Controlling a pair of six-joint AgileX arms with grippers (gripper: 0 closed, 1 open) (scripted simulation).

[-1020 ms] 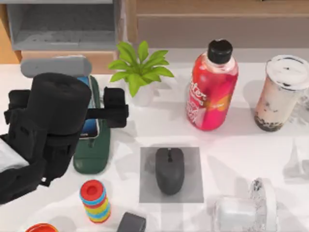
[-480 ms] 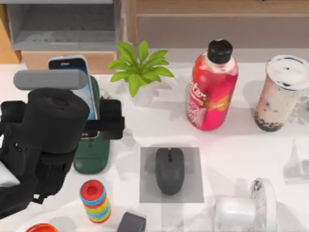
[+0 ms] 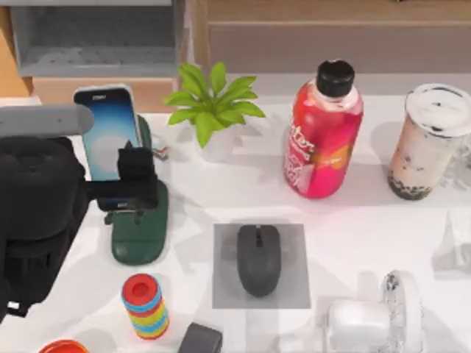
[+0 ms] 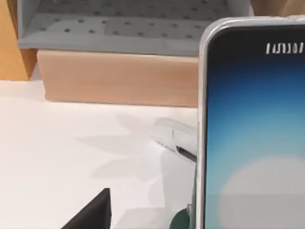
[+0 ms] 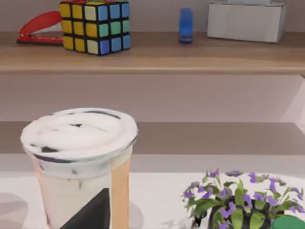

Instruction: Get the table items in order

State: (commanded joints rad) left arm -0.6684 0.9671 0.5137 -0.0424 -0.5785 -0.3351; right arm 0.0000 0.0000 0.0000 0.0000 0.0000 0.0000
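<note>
On the white table (image 3: 353, 213), the left gripper (image 3: 136, 173) sits at the left side with its fingers drawing away from the smartphone (image 3: 109, 134). The phone stands tilted in a green stand (image 3: 143, 235), its blue-white screen lit. To the right of the fingers and nearer the front edge, the dark grey mouse (image 3: 258, 259) rests on a grey mat (image 3: 294, 243). The milk-tea cup (image 3: 429, 140) stands far to their right. Whether the right gripper's fingers are spread or pressed together, I cannot tell.
</note>
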